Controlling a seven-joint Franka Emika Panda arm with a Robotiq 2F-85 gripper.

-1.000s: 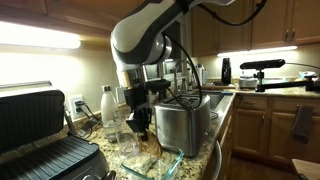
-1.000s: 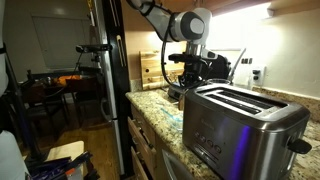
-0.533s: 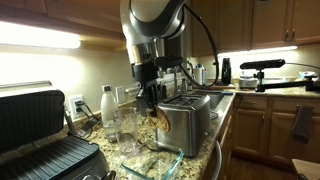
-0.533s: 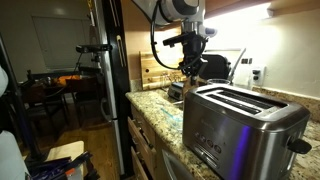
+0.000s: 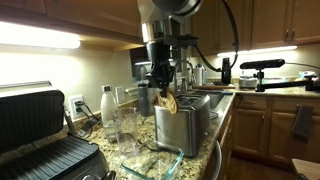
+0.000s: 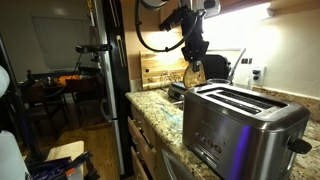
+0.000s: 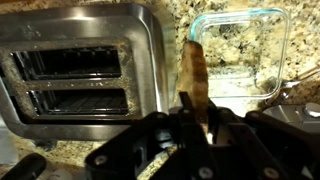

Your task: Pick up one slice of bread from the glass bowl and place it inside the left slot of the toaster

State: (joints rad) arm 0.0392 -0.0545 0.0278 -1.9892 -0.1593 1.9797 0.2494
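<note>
The arm drops in from the top in both exterior views, its last links close to vertical and the wrist pointing straight down over the worktop. The end effector is clamped on the slice of bread, which hangs on edge below the fingers, clear of everything under it. In an exterior view the slice hangs just past the far end of the toaster, its lower edge about level with the top.

From the wrist I look down past the end effector. The slice shows edge-on, a thin tan strip with a darker crust. It lines up over the strip of granite worktop between the toaster and the glass bowl. The toaster's two long slots lie side by side, running across the view, and the slice sits past their right-hand ends, not over either one. The bowl lies just beside the toaster.

In an exterior view the toaster stands close to the front edge of the worktop. Toward the back edge a bottle and drinking glasses crowd in just beside it, with a contact grill at the near corner. There is open air above the toaster and out past the front edge.
</note>
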